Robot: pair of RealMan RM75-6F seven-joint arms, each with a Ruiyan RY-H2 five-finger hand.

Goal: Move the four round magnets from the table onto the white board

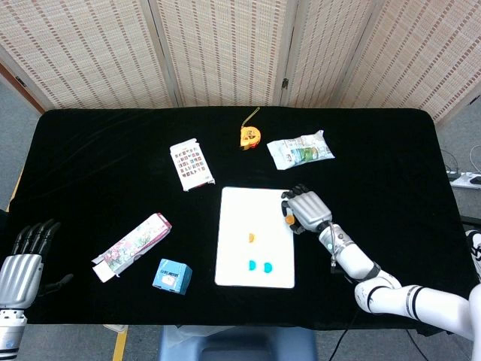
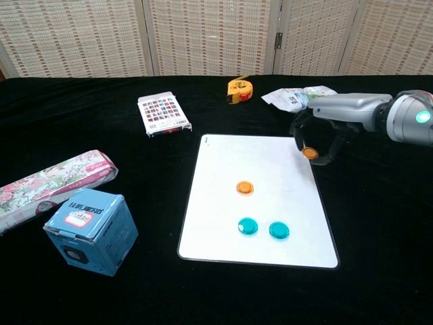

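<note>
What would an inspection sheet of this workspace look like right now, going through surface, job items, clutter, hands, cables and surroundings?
Surface: table under black cloth.
Job's things: white board flat at centre, bearing orange magnet and two teal magnets; fourth magnet, orange, held at the board's right edge.
Clutter: tape measure, snack packet, card pack, floral box, blue box.
Hands: right hand pinches the fourth magnet; left hand idle off the table's left corner, holding nothing.
Cables: power strip and cords on the floor, far right.
Surroundings: woven folding screen behind.
</note>
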